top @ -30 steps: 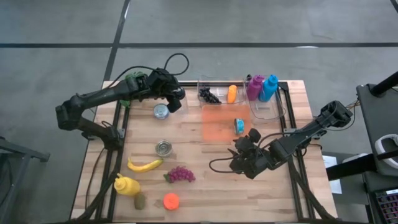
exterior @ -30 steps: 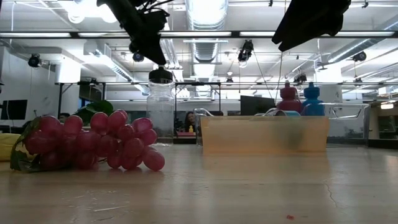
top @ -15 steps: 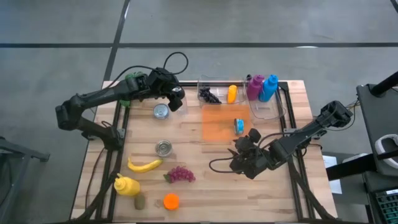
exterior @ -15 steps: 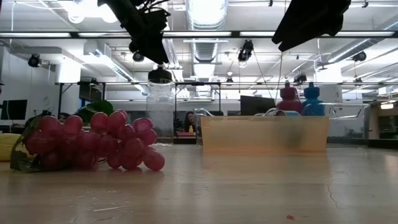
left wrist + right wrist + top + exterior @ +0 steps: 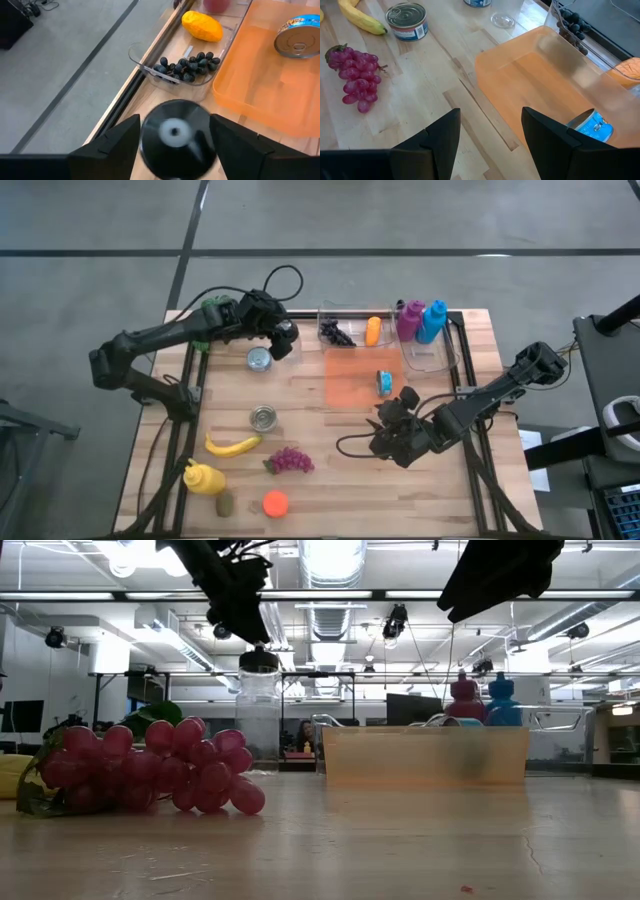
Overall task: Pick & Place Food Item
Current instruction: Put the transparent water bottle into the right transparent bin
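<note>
Overhead, left end effector around jar lid

Left gripper clamped; right gripper spread.

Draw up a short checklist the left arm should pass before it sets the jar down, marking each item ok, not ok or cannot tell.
1. Jar held: the left tool has a finger on each side of the jar's black lid. Ok.
2. Jar off the table: in the low view the jar stands on the table under the arm. Not ok.
3. Orange tray has bare floor beside the blue can. Ok.
4. Clear bin next to the jar already holds dark grapes and an orange fruit. Not ok as a landing spot.
5. Right tool waits apart, nearer the front edge. Ok.
</note>
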`<action>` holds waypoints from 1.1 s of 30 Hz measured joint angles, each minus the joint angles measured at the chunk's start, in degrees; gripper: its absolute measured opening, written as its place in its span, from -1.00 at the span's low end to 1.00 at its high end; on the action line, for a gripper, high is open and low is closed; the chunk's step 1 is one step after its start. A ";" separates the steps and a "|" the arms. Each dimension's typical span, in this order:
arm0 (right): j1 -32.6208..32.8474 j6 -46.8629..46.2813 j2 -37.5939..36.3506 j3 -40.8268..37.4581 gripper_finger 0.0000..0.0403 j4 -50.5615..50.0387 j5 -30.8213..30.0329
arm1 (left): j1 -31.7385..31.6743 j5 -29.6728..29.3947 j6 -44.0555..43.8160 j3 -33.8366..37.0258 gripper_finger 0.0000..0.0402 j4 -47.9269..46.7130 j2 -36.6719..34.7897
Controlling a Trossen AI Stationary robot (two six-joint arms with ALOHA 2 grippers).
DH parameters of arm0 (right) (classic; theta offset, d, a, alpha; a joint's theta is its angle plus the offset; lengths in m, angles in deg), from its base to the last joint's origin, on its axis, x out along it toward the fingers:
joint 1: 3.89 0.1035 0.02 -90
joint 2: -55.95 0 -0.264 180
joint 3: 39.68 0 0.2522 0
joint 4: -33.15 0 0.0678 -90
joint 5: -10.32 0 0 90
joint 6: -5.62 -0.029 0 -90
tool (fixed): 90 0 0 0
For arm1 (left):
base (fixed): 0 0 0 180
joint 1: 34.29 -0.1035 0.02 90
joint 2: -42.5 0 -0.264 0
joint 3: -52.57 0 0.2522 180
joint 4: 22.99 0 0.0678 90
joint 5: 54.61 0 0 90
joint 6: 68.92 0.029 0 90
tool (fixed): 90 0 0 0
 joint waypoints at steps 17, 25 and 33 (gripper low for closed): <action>0.01 0.00 0.00 0.00 0.02 0.00 0.00 | -0.02 -0.02 1.67 3.37 -0.29 3.43 -0.11; 0.02 0.00 0.00 0.00 0.02 0.00 -0.01 | 0.00 0.00 2.75 3.33 -0.61 3.50 -0.10; 0.02 0.00 0.00 0.00 0.02 0.02 0.01 | 0.00 0.00 3.62 3.39 -0.76 2.95 0.02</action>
